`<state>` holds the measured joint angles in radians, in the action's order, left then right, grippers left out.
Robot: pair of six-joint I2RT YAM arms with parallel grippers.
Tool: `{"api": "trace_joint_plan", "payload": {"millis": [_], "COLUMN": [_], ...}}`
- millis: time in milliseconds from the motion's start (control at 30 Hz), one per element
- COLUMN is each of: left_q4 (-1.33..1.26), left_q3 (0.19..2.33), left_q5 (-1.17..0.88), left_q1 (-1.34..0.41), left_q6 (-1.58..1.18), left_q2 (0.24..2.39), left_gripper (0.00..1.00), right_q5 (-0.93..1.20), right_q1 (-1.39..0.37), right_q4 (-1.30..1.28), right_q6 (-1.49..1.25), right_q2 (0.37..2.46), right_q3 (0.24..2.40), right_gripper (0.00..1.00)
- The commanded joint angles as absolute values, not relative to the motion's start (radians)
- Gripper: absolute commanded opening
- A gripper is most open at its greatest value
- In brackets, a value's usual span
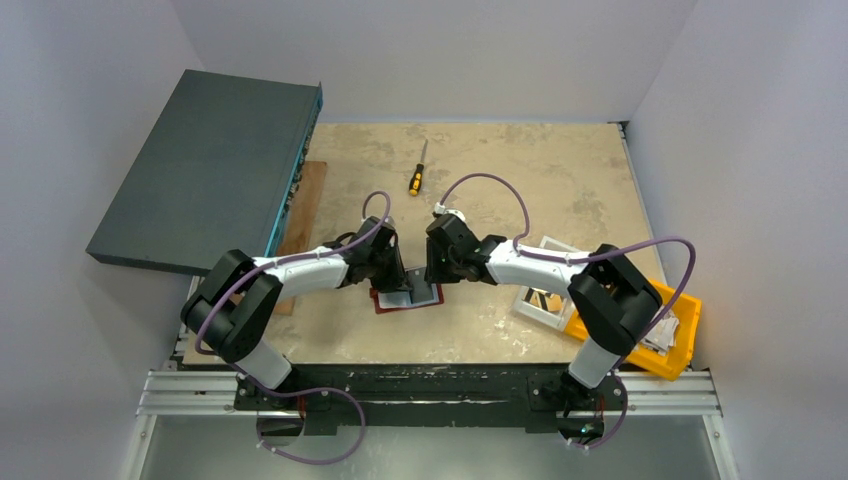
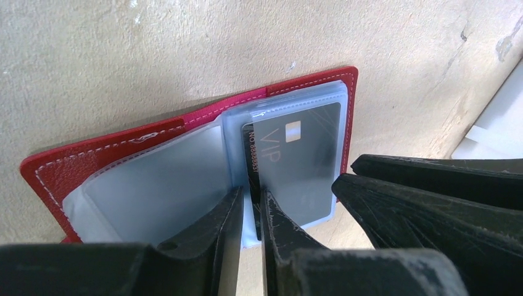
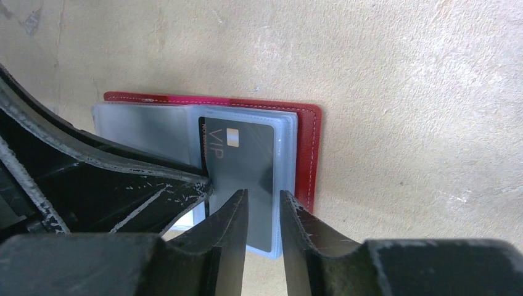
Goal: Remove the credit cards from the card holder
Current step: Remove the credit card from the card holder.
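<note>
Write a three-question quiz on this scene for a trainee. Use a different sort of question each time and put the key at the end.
1. True or false: the card holder lies folded shut on the table.
2. What is printed on the dark card inside the holder? A. VIP. B. GOLD. C. BANK.
3. In a word, which tool lies alone toward the far side of the table?

Key: 1 false, it lies open. 2 A. 3 the screwdriver, with its yellow and black handle.
</note>
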<state>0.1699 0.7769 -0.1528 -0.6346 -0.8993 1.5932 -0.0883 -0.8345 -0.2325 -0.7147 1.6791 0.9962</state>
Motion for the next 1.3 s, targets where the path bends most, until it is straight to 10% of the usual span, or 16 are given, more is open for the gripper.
{"api": "trace_joint_plan", "payload": {"millis": [0, 800, 1267], "left_q4": [0.108, -0.090, -0.159], "left_q3": [0.754, 0.704, 0.732], "left_q5": [-0.171, -0.290, -0.374], "left_q1": [-0.623, -0.608, -0.600], "left_q6": [-0.902, -0.933, -0.982], "left_q2": [1.583, 1.627, 1.655], "left_gripper": [0.17, 0.17, 0.00], "right_q5": [-0.128, -0.109, -0.113], "right_q1": [-0.831, -0.834, -0.842], "right_q4": [-0.245, -0.224, -0.245], "right_q6": [-0.695, -0.704, -0.717], "right_q2": [1.683, 1.741, 1.728], "right_q3": [1.029, 0.973, 0.930], "right_gripper": [0.24, 0.02, 0.00]}}
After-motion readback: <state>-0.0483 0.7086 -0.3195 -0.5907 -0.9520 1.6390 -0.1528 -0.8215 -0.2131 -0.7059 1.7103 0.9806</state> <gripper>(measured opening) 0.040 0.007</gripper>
